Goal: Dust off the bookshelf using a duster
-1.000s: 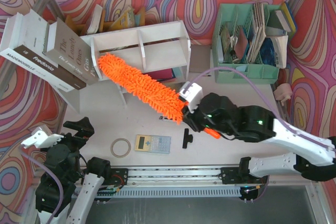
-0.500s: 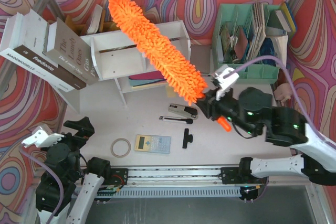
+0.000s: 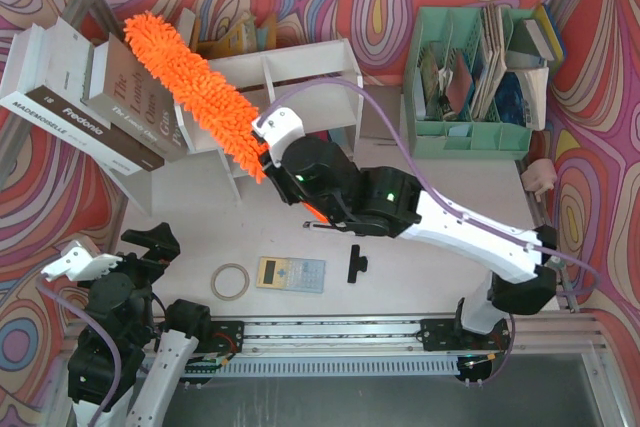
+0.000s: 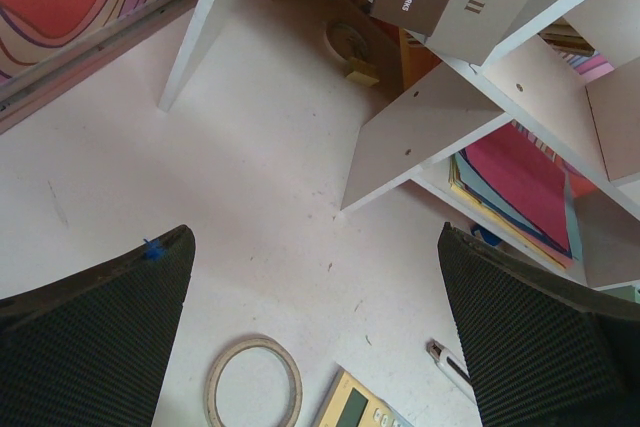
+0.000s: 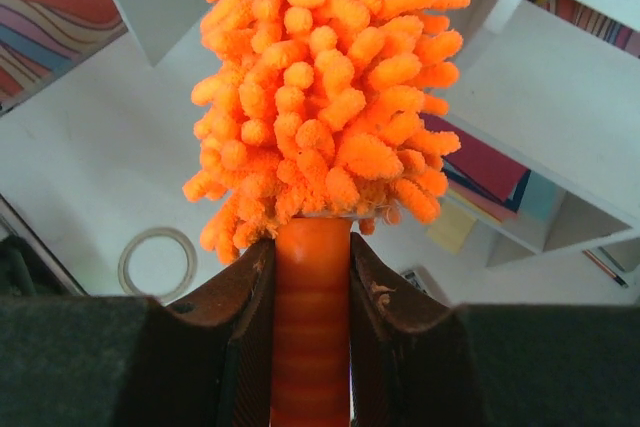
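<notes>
Top external view shows your right gripper (image 3: 272,152) reached out toward the left end of the bookshelf (image 3: 320,62), which stands at the far edge of the table (image 3: 190,212), a little left of centre. Its jaws are clamped on the handle of the duster (image 3: 185,72). From that grip the orange fluff runs diagonally away toward the table's far-left corner, crossing the shelf's left end, with its tip over the leaning books (image 3: 95,97). You cannot tell from above whether the fluff touches the shelf or the books.

On the right wrist view, the right gripper (image 5: 310,277) has both fingers (image 5: 240,307) pressed against the ribbed orange handle, and the duster (image 5: 325,77) head rises straight ahead in front of the white shelf boards.

Your left gripper (image 3: 150,244) sits at the near-left corner, jaws spread wide and holding nothing. Its wrist view shows the left gripper (image 4: 315,247) above bare tabletop, with a tape ring (image 4: 253,385) below it and the bookshelf (image 4: 420,127) ahead.
</notes>
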Action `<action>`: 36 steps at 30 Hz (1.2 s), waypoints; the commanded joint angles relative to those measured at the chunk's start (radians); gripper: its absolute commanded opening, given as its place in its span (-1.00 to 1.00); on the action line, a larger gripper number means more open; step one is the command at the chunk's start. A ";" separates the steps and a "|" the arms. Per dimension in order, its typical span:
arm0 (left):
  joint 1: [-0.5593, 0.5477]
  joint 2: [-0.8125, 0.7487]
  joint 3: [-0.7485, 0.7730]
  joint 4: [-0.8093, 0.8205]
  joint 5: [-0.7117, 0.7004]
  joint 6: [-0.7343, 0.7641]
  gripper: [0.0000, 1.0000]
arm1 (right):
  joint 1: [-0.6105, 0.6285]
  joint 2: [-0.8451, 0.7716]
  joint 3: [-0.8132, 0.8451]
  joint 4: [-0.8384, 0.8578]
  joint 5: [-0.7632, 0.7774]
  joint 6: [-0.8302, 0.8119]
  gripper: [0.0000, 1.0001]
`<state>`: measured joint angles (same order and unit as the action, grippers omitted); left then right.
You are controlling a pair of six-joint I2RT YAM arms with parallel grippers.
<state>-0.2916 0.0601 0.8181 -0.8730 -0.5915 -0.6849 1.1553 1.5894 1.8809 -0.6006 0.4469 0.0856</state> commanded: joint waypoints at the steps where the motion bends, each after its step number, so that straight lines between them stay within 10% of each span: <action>1: 0.008 -0.006 -0.007 -0.003 0.000 0.002 0.97 | -0.031 0.049 0.122 0.019 0.054 -0.010 -1.00; 36: 0.008 -0.003 -0.007 -0.001 0.006 0.001 0.97 | -0.341 -0.389 -0.387 -0.077 0.257 0.191 -1.00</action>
<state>-0.2916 0.0601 0.8181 -0.8730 -0.5873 -0.6849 0.8280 1.2560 1.5345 -0.7177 0.6434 0.2050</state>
